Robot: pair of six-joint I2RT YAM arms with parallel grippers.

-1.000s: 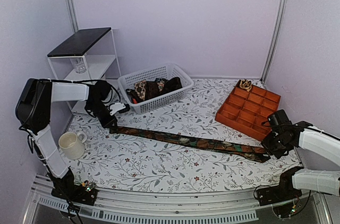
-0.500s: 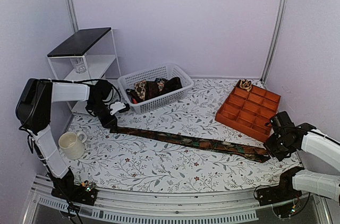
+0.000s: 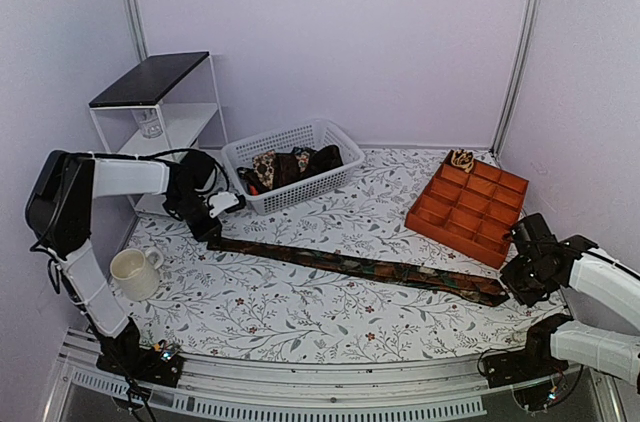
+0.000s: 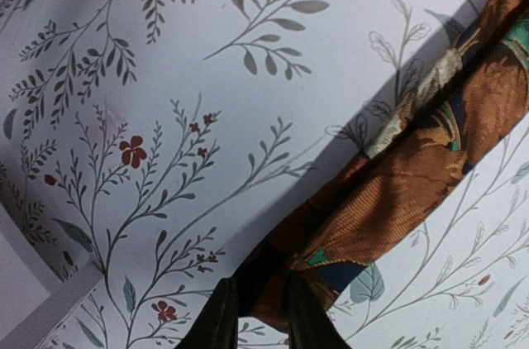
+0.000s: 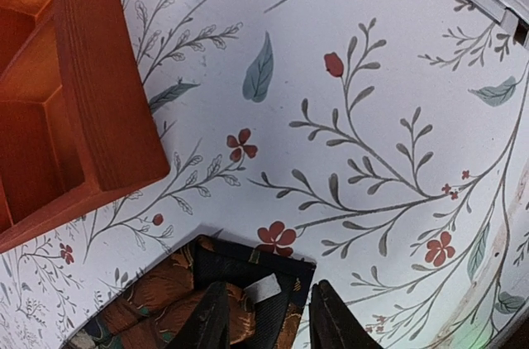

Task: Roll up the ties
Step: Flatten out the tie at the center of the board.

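Observation:
One long tie (image 3: 350,265), rust, brown and green print, lies stretched across the table from left to right. My left gripper (image 3: 207,226) is part open at its narrow end; in the left wrist view the fabric (image 4: 397,192) is between the fingers of that gripper (image 4: 263,320). My right gripper (image 3: 518,280) is at the wide end. In the right wrist view that gripper (image 5: 269,320) is open, one finger over the tie's tip (image 5: 165,299), the other on bare cloth beside it. More ties (image 3: 290,164) lie bunched in the white basket (image 3: 300,192).
An orange compartment tray (image 3: 470,204) stands at the right, its corner close to my right gripper (image 5: 91,76), with a tan spotted roll (image 3: 462,159) in its far cell. A cream mug (image 3: 132,272) sits front left. A white shelf (image 3: 150,82) stands at the back left.
My right gripper has drawn back a little toward the near right at the tie's wide end. The tie lies slightly straighter. The left gripper has barely moved.

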